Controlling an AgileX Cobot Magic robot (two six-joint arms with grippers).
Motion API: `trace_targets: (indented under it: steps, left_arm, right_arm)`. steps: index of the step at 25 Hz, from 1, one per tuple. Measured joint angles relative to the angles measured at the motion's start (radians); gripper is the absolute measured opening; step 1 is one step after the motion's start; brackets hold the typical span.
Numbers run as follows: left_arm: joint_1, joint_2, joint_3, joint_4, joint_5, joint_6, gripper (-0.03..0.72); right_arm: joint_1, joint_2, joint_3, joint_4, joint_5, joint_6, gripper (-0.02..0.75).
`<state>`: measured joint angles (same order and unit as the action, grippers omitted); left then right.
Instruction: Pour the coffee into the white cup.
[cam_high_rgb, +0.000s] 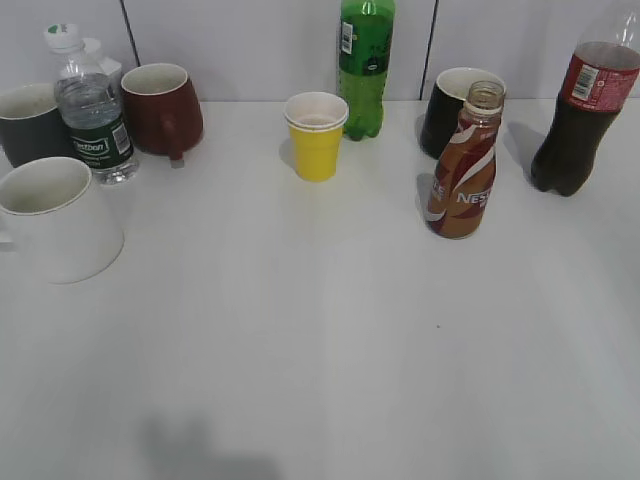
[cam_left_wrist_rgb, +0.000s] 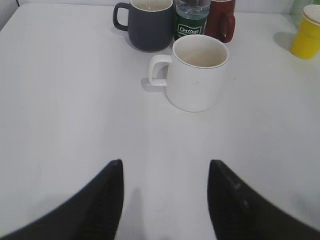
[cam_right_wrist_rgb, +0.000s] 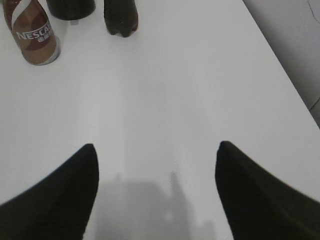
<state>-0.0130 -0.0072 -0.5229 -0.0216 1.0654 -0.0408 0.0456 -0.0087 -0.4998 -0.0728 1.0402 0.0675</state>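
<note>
The brown Nescafe coffee bottle (cam_high_rgb: 463, 172) stands uncapped at the right of the table; it also shows at the top left of the right wrist view (cam_right_wrist_rgb: 34, 36). The large white cup (cam_high_rgb: 55, 220) stands at the left edge, empty; in the left wrist view (cam_left_wrist_rgb: 197, 72) it is ahead of the jaws with its handle to the left. My left gripper (cam_left_wrist_rgb: 165, 165) is open and empty, well short of the white cup. My right gripper (cam_right_wrist_rgb: 156, 147) is open and empty, short of and to the right of the coffee bottle. Neither gripper shows in the exterior view.
A yellow paper cup (cam_high_rgb: 316, 135), a green bottle (cam_high_rgb: 365, 65), a black mug (cam_high_rgb: 455, 110) and a cola bottle (cam_high_rgb: 585, 105) stand along the back. A water bottle (cam_high_rgb: 92, 110), a dark red mug (cam_high_rgb: 162, 108) and a dark grey mug (cam_high_rgb: 30, 122) stand behind the white cup.
</note>
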Motion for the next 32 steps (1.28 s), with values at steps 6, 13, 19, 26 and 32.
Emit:
trace_targets:
  steps: [6, 13, 19, 26, 32]
  left_arm:
    - [0.0, 0.0, 0.0, 0.0, 0.0, 0.0, 0.414]
    - [0.0, 0.0, 0.0, 0.0, -0.001, 0.0, 0.414]
    - [0.0, 0.058, -0.038, 0.004, -0.133, 0.0, 0.414]
    - [0.0, 0.248, -0.054, 0.022, -0.493, 0.0, 0.414]
    - [0.0, 0.406, -0.051, 0.08, -0.722, 0.0, 0.414]
  right_arm:
    - [0.0, 0.0, 0.0, 0.0, 0.0, 0.0, 0.57]
    - [0.0, 0.0, 0.0, 0.0, 0.0, 0.0, 0.57]
    - [0.0, 0.0, 0.0, 0.0, 0.0, 0.0, 0.57]
    - [0.0, 0.0, 0.0, 0.0, 0.0, 0.0, 0.57]
    - [0.0, 0.0, 0.0, 0.0, 0.0, 0.0, 0.57]
